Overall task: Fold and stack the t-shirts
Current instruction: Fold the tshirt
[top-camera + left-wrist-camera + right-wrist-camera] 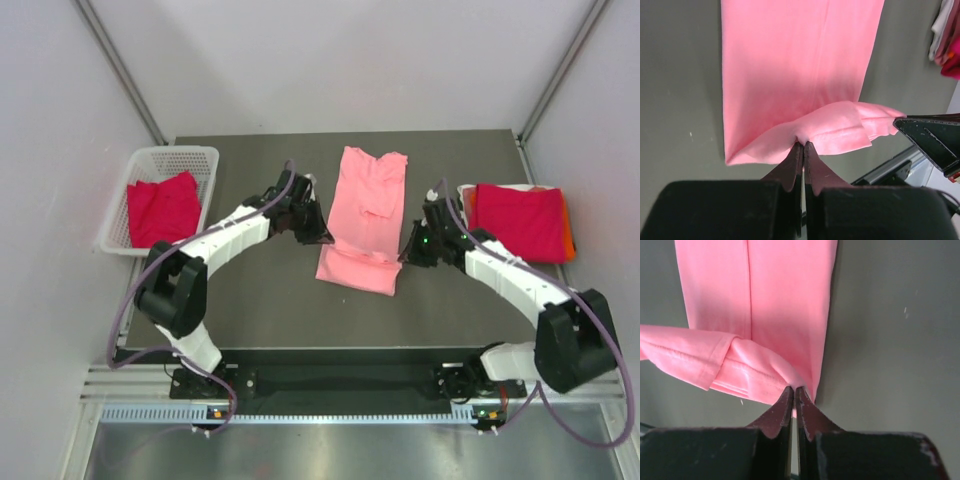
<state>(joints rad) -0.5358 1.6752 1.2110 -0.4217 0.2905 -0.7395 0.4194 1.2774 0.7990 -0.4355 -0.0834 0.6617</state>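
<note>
Down at the near end, the left gripper [802, 143] has its jaws pinched fully shut on the pink t-shirt [364, 212], biting the cloth on the left side. The right gripper [794, 389] mirrors it on the shirt's right side, jaws just as tight on the fabric. Between them a lip of pink cloth is raised and bunched, with a stitched hem showing. The rest of the shirt lies flat on the worktop [260, 300], running away towards the far edge.

This looks like a crosswise fold, near end going over. To do it well, both arms want to travel together at one height, holding the cloth lightly taut between them so the raised lip doesn't sag or twist. Bring the held edge down square with the shirt's long sides. Only let go once it lies flat, or that bunching gets pressed into the fold.

Now the surroundings. Left of the pink t-shirt and well apart sits the white mesh basket [176, 154], with one crumpled crimson t-shirt [160, 210] inside. Right of the pink t-shirt there's no container, just a folded crimson pile [520, 222] on the worktop. An orange edge [570, 242] peeks from beneath it and a white edge [466, 194] shows at its far left corner.
</note>
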